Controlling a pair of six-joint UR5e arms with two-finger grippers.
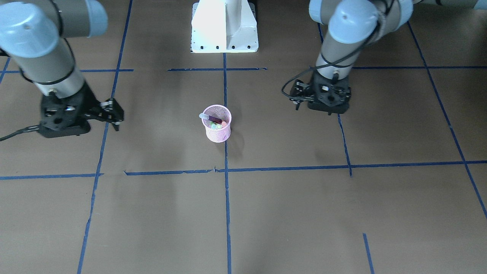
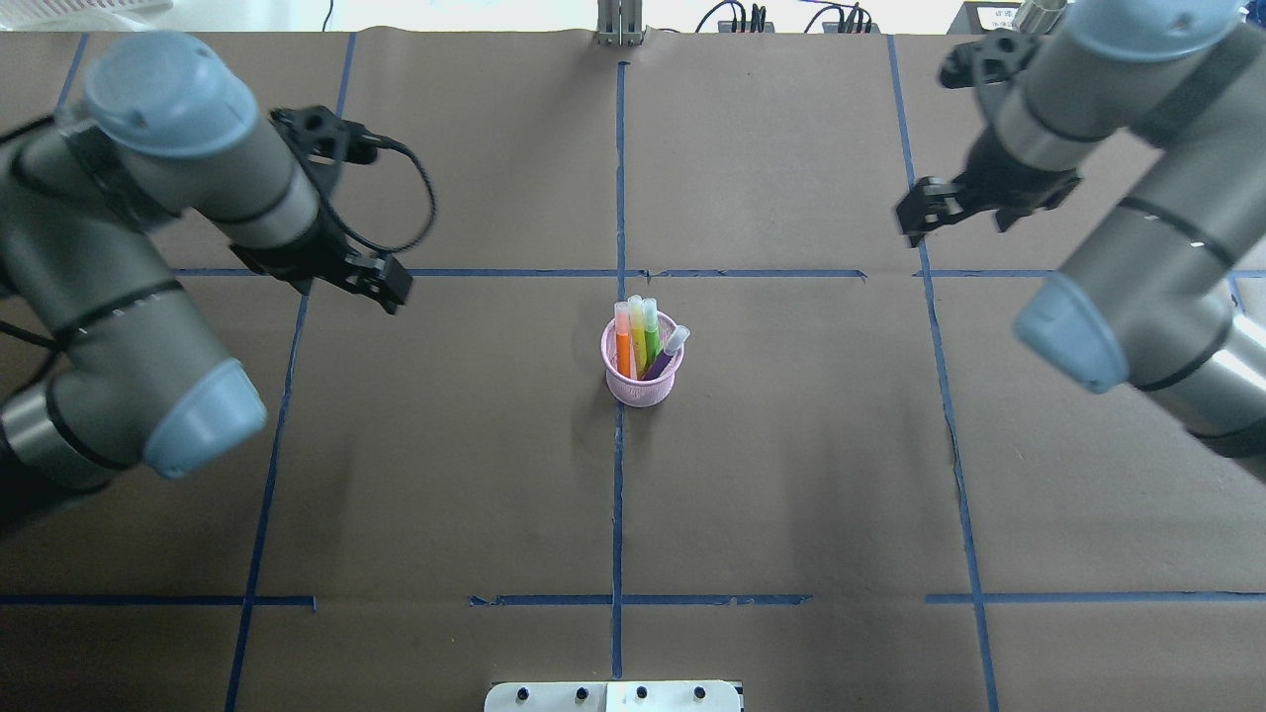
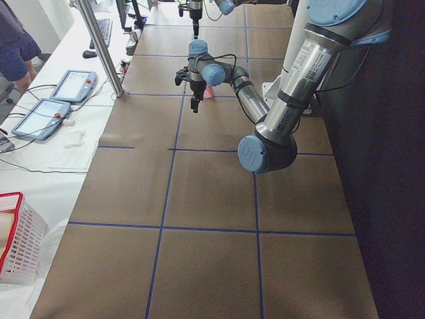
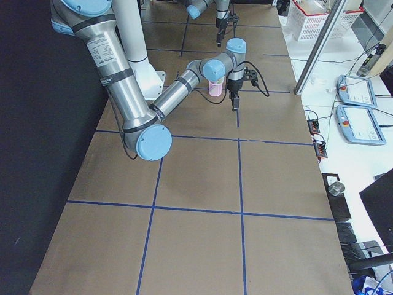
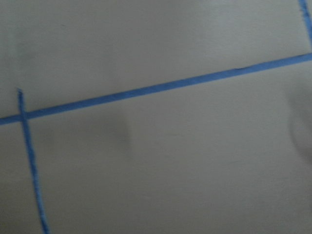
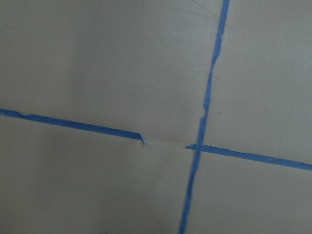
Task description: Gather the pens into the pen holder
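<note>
In the pen holder [image 2: 643, 392], pens [image 2: 638, 341] stand cap-up; left gripper [image 2: 394, 290], right gripper [image 2: 910, 218] jaws: open.

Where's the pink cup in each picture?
Front-facing: cup centre, just above middle.
Overhead: centre.
Exterior left: upper middle.
Exterior right: upper middle.
Left wrist: absent.
Right wrist: absent.
Shared landmark: blue tape line under it.

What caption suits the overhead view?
Slim coloured pens stand in a small pink wire-mesh cup; left tool and right tool flank it.
</note>
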